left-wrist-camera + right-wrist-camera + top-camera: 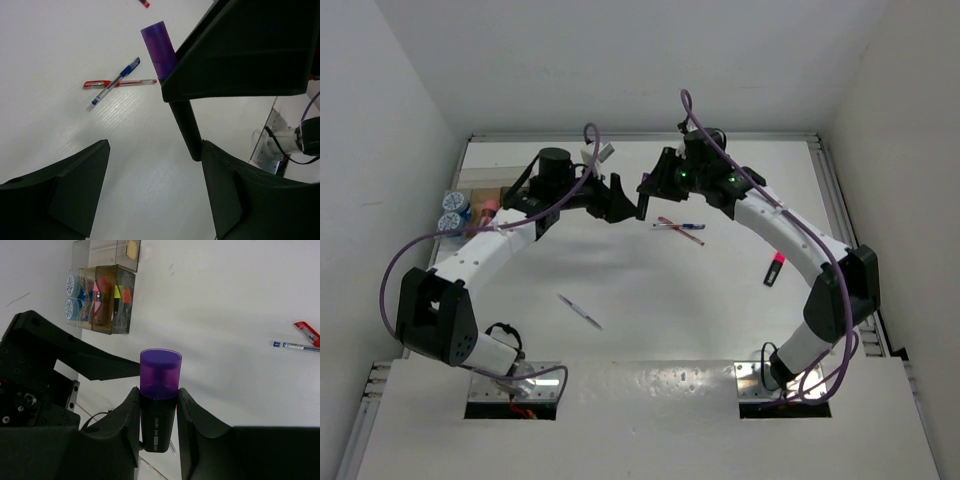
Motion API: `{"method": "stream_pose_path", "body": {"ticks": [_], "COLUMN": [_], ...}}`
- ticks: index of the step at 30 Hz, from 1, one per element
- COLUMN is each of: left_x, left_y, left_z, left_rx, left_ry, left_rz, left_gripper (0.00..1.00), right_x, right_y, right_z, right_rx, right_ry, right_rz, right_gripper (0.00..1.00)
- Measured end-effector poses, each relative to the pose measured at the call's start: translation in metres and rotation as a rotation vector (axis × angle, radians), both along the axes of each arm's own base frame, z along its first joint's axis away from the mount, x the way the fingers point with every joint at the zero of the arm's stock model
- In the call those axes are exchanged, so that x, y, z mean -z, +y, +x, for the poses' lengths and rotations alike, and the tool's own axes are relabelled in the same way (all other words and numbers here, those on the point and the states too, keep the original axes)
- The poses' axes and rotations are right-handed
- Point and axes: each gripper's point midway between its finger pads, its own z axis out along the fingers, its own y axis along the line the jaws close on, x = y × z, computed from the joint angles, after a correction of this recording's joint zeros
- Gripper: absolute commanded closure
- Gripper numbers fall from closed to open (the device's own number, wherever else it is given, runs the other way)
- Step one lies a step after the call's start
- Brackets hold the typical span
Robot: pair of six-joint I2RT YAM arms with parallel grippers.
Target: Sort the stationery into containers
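White tabletop point(650, 300) lies under the purple-capped highlighter point(160, 372), likely light, stiff and slick, pinched at its black barrel by the right gripper point(158, 396), well away from the organiser box point(112, 300); the left gripper point(155, 150) gapes alongside.

A black purple-capped highlighter point(160, 367) stands upright, clamped in the right pincer point(158, 391) above the table. A red pen point(120, 83) and a blue pen point(116, 81) lie crossed on the table. A silver pen point(580, 311) lies alone nearer the front, and a pink-capped highlighter point(773, 270) lies at the right. The smoky organiser box point(112, 300) holds pink, yellow and orange caps, with two blue-speckled jars point(72, 295) just beside it.
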Motion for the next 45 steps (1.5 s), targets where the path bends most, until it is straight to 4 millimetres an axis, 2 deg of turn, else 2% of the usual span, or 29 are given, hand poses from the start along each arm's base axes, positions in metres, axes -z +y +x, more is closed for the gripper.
{"method": "stream_pose_path", "body": {"ticks": [5, 8, 11, 12, 16, 17, 18, 20, 22, 23, 25, 27, 29, 31, 33, 35, 38, 40, 42, 45], "left_x": [-0.003, -0.008, -0.012, -0.013, -0.015, -0.015, -0.014, -0.011, -0.009, -0.006, -0.001, 0.006, 0.014, 0.018, 0.019, 0.027, 0.049, 0.063, 0.075, 0.091], "left_y": [-0.006, -0.010, -0.013, -0.013, -0.016, -0.016, -0.015, -0.011, -0.006, -0.001, 0.017, 0.044, 0.083, 0.124, 0.170, 0.218, 0.272, 0.289, 0.297, 0.306], "left_z": [0.000, 0.000, 0.002, 0.003, 0.001, 0.001, 0.001, 0.004, 0.005, 0.005, 0.011, 0.023, 0.039, 0.059, 0.080, 0.093, 0.092, 0.088, 0.087, 0.086], "left_rx": [0.002, 0.005, 0.006, 0.007, 0.023, 0.026, 0.028, 0.014, 0.007, -0.004, -0.045, -0.115, -0.224, -0.341, -0.462, -0.580, -0.700, -0.729, -0.733, -0.734], "left_ry": [0.030, 0.031, 0.029, 0.028, 0.030, 0.027, 0.023, 0.018, 0.011, 0.018, 0.024, 0.032, 0.057, 0.068, 0.067, 0.079, 0.131, 0.167, 0.195, 0.228], "left_rz": [-0.041, -0.064, -0.088, -0.093, -0.108, -0.107, -0.102, -0.083, -0.067, -0.056, -0.029, 0.015, 0.088, 0.175, 0.262, 0.353, 0.480, 0.550, 0.603, 0.666], "left_gripper": [0.22, 0.27, 0.40, 0.48, 0.67, 0.71, 0.78, 0.88, 0.92, 0.92, 0.93, 0.94, 0.96, 0.96, 0.96, 0.96, 0.95, 0.94, 0.94, 0.92], "right_x": [-0.004, -0.007, -0.009, -0.009, -0.011, -0.011, -0.010, -0.009, -0.010, -0.012, -0.015, -0.016, -0.013, -0.005, 0.008, 0.026, 0.059, 0.083, 0.112, 0.130], "right_y": [0.006, 0.013, 0.019, 0.021, 0.023, 0.023, 0.023, 0.020, 0.019, 0.015, 0.001, -0.024, -0.061, -0.100, -0.133, -0.154, -0.179, -0.197, -0.222, -0.245], "right_z": [-0.002, -0.006, -0.010, -0.011, -0.010, -0.009, -0.008, -0.006, -0.005, -0.001, 0.010, 0.024, 0.035, 0.036, 0.027, 0.011, -0.013, -0.025, -0.042, -0.055], "right_rx": [-0.001, -0.016, -0.028, -0.030, -0.026, -0.025, -0.023, -0.015, -0.015, -0.008, 0.013, 0.061, 0.125, 0.191, 0.240, 0.255, 0.263, 0.274, 0.297, 0.326], "right_ry": [-0.007, -0.011, -0.011, -0.011, -0.011, -0.009, -0.007, -0.001, 0.008, 0.007, 0.003, 0.002, -0.004, -0.007, 0.003, 0.019, 0.080, 0.126, 0.202, 0.257], "right_rz": [0.000, 0.007, 0.014, 0.016, 0.024, 0.024, 0.024, 0.024, 0.038, 0.046, 0.060, 0.071, 0.058, 0.023, -0.026, -0.083, -0.166, -0.217, -0.284, -0.343], "right_gripper": [1.00, 1.00, 1.00, 1.00, 1.00, 0.97, 0.81, 0.60, 0.43, 0.40, 0.38, 0.38, 0.38, 0.38, 0.38, 0.38, 0.38, 0.38, 0.39, 0.40]}}
